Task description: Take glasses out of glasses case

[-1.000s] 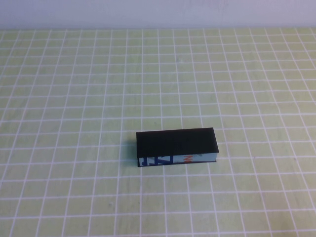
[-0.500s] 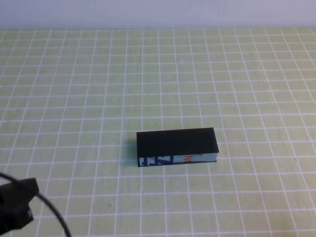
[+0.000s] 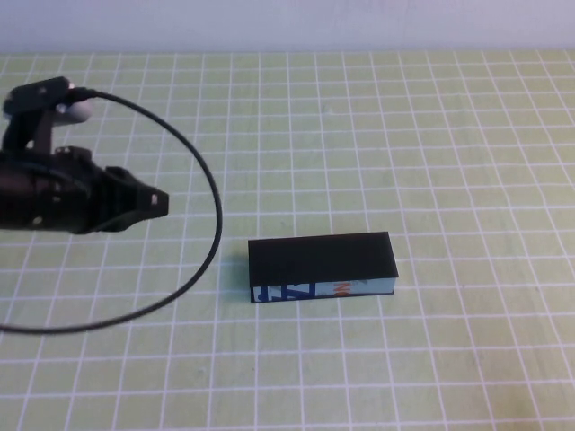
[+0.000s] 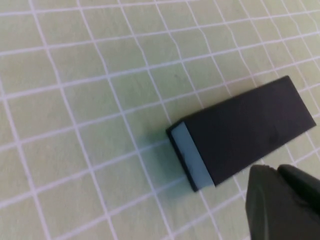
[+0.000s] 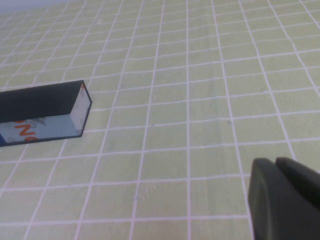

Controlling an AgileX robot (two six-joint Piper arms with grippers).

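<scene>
The glasses case (image 3: pixel 322 266) lies shut in the middle of the table, black lid on top, its light front side with blue and orange print facing me. It also shows in the left wrist view (image 4: pixel 240 131) and the right wrist view (image 5: pixel 42 114). The glasses are hidden. My left gripper (image 3: pixel 160 203) hovers to the left of the case, pointing at it, fingers together and empty; it also shows in the left wrist view (image 4: pixel 276 172). My right gripper (image 5: pixel 274 165) shows only in its wrist view, off to the case's right, fingers together and empty.
A yellow-green mat with a white grid (image 3: pixel 431 144) covers the table. The left arm's black cable (image 3: pixel 202 269) loops over the mat left of the case. A pale wall runs along the far edge.
My left arm has come into view from the lower left corner and moved up and right toward the case. The case has not moved.
</scene>
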